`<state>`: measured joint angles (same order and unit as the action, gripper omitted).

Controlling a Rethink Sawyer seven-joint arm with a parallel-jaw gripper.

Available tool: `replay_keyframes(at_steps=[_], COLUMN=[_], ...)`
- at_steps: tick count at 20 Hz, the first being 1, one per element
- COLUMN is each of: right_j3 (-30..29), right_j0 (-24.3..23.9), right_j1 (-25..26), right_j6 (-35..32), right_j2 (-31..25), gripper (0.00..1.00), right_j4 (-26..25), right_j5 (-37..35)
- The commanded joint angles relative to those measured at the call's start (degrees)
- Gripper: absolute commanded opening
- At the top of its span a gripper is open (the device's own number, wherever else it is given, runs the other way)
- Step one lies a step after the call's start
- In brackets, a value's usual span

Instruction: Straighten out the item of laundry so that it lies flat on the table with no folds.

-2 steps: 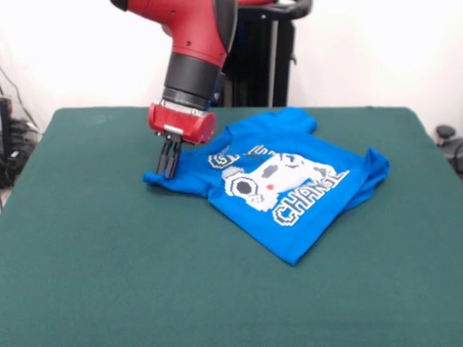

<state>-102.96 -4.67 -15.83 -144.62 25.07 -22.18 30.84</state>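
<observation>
Even, bright indoor light, diffuse, apparently from overhead. White wall (376,50) behind is close to washed out. Soft, faint shadow under the shirt's (289,181) near hem and beneath the gripper (168,170) on the green table (108,275). No hard glare; dull sheen on the red arm (195,29). Overall slightly soft focus; print lettering edges fuzzy. Left-edge clutter dim, indistinct.

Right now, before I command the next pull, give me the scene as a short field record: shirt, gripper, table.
shirt: blue T-shirt, print side up, lying askew, not flat
folds: right edge bunched and turned over; print lettering partly creased
gripper: gripper at the shirt's left corner, fingers close together, seemingly pinching the cloth
table: green table, shirt right of centre
</observation>
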Motion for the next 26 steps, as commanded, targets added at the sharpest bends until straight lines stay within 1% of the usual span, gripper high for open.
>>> replay_keyframes(at_steps=[1,3,5,8,11,14,16,20,26], right_j3=[4.34,4.5,5.32,7.11,8.19,8.3,7.96,6.14,3.44], right_j0=[1.27,1.24,0.41,-1.73,-3.73,-5.29,-5.58,-4.6,-3.22], right_j1=[3.22,3.82,4.6,6.13,7.15,6.71,6.7,6.7,4.04], right_j6=[-1.52,-1.36,-1.01,-0.2,0.86,1.5,1.7,1.86,0.93], right_j2=[-2.03,-1.74,-2.01,-1.84,-0.47,0.47,1.05,2.57,3.59], gripper=[0.0,0.0,0.0,0.0,0.0,0.0,0.0,0.0,0.0], right_j4=[4.44,4.91,4.28,2.56,0.89,-0.89,-1.12,0.05,-0.79], right_j5=[1.66,2.3,2.49,3.03,3.93,3.7,3.89,4.25,1.69])
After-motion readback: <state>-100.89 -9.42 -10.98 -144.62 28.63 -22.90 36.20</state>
